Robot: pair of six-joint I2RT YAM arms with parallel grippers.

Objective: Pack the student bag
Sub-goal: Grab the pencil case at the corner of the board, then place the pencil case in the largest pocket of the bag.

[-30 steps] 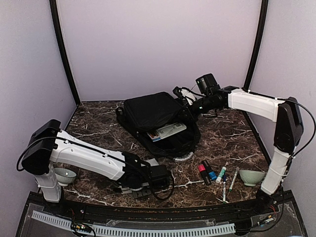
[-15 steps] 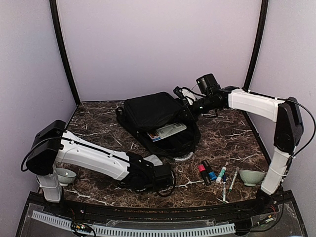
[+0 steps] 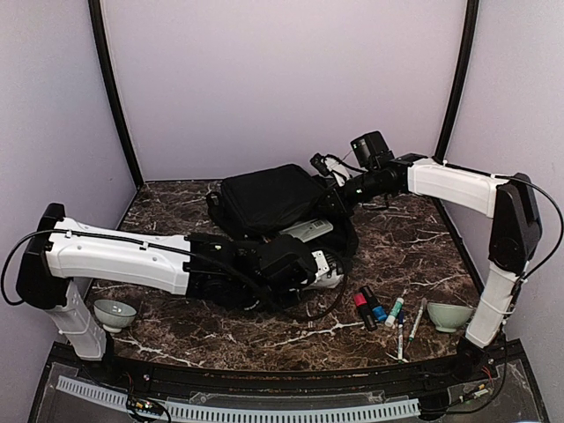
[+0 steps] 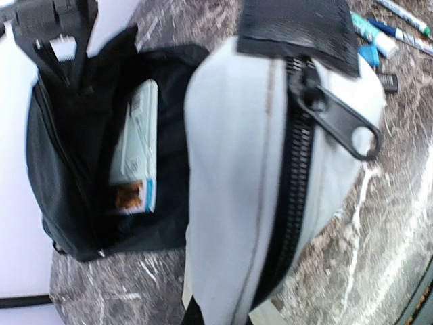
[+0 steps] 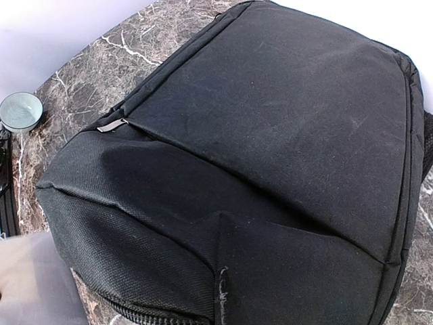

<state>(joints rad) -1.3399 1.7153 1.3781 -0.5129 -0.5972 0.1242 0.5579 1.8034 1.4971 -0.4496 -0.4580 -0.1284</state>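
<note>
Black student bag (image 3: 264, 198), flat, unzipped

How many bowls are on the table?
2. The left bowl sits beside the left arm's base; the right bowl beside the right arm's base. Others may be hidden.

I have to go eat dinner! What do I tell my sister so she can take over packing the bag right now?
Left fingers: shut on the pouch, at the bag's open mouth.
Right fingers: shut at the far rim of the bag, apparently holding it open.
Done: a box lies inside the bag.
Left: put the pouch in, then probably the pens lying on the table near the right arm's base. The bag is not yet closed.
</note>
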